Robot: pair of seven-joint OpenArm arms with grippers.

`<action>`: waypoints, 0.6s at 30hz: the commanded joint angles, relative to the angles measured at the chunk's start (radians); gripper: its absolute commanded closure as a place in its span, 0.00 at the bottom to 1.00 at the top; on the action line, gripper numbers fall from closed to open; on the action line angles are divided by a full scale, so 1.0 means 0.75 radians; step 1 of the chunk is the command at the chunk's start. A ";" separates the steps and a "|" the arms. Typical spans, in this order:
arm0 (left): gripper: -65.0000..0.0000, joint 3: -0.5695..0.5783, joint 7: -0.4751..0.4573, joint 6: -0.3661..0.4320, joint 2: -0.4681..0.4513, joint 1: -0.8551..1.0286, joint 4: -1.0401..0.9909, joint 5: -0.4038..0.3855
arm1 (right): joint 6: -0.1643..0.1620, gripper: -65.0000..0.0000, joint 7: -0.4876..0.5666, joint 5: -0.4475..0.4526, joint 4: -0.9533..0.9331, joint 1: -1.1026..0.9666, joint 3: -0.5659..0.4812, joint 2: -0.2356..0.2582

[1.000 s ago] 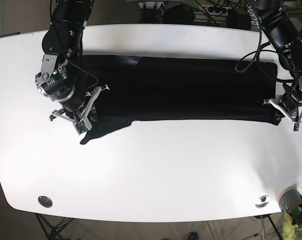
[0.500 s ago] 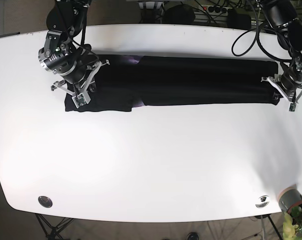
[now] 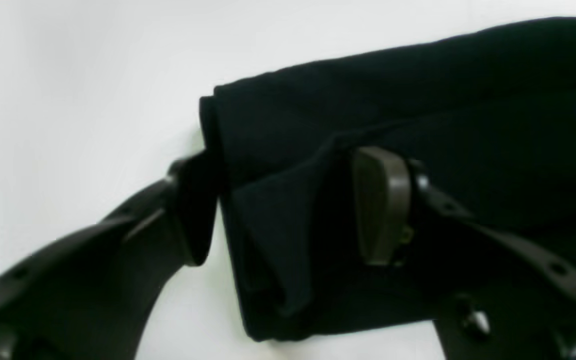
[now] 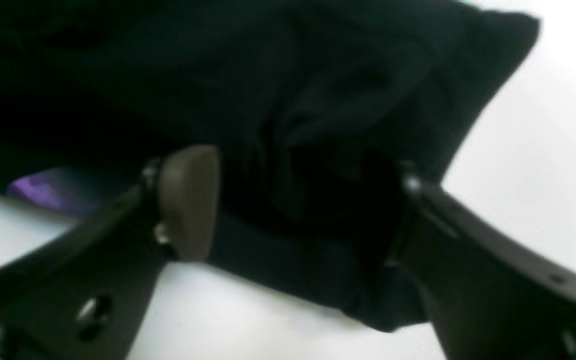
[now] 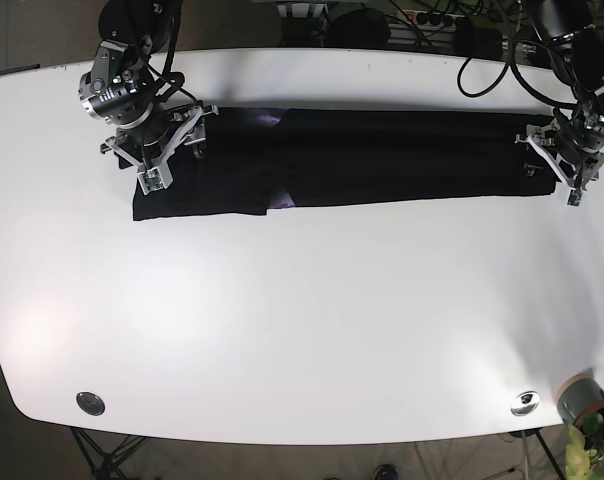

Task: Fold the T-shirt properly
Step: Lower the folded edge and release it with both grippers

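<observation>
The black T-shirt [image 5: 382, 160] lies folded into a long narrow strip across the far part of the white table [image 5: 302, 330]. My left gripper [image 5: 564, 163] is at the strip's right end. In the left wrist view it [image 3: 283, 215] stands open, one finger above the table beside the folded edge [image 3: 268, 235] and the other pad [image 3: 380, 210] over the cloth. My right gripper [image 5: 154, 158] is at the strip's left end. In the right wrist view it [image 4: 295, 210] is open astride bunched black cloth [image 4: 318, 100], beside a purple label [image 4: 43, 192].
Cables and dark equipment sit beyond the table's far edge [image 5: 412, 25]. A grey pot with a plant [image 5: 582, 400] stands at the near right corner. Two round fittings [image 5: 90, 402] [image 5: 525, 402] are set in the table near its front edge.
Both grippers have moved toward the far edge, carrying the shirt's front edge over it. The strip is narrower than a second ago, and the left sleeve now lies flat.
</observation>
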 commanded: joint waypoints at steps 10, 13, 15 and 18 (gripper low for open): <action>0.38 -0.033 -0.024 -0.003 0.020 0.021 0.347 -0.020 | 0.000 0.47 0.046 0.371 0.035 0.040 0.006 0.113; 0.38 -0.021 -0.024 -0.003 0.053 0.023 0.345 -0.010 | -0.004 0.47 0.038 0.383 0.031 0.076 -0.033 0.117; 0.38 0.012 -0.024 0.003 0.059 0.027 0.333 -0.010 | -0.004 0.47 0.038 0.311 0.011 0.097 -0.076 0.109; 0.38 0.057 -0.024 0.005 0.059 0.043 0.304 -0.008 | -0.035 0.47 0.048 0.199 -0.026 0.103 -0.140 0.100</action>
